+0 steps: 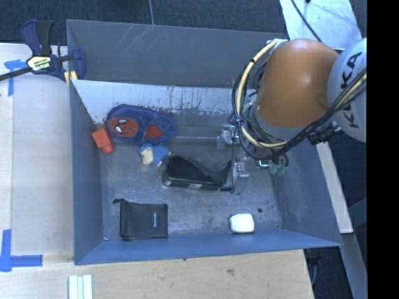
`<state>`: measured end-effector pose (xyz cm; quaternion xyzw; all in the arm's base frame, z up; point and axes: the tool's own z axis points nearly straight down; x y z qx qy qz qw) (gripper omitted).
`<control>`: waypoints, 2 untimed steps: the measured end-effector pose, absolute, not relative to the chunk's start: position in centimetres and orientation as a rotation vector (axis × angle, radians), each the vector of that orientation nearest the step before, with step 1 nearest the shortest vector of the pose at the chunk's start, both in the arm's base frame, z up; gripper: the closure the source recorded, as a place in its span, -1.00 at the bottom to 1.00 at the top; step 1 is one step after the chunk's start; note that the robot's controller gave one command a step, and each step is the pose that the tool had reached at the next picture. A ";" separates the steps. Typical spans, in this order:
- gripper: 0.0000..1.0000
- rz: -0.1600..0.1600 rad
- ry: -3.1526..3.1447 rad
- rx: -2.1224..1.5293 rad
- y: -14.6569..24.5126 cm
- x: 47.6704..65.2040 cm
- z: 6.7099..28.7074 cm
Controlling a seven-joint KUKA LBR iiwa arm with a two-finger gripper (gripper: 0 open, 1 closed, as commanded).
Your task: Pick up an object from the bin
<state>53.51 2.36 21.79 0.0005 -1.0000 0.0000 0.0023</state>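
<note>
I read the fingers (239,174) as standing apart, one toward the bin's back and one toward its front. The gripper (234,156) is low in the right middle of the bin (187,61). The nearer finger sits just at the right end of a black glossy object (190,172) lying mid-floor; I cannot tell whether they touch. Above the gripper is the arm's orange cover (293,83). Farther left lie a blue Spider-Man slipper (140,124) and an orange block (103,139), and near the front wall a black pouch (144,220) and a white block (242,223).
</note>
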 end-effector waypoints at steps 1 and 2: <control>-1.00 0.001 -3.138 0.353 1.0 55.2 7.9; 1.00 0.004 -3.143 0.348 0.9 55.4 8.2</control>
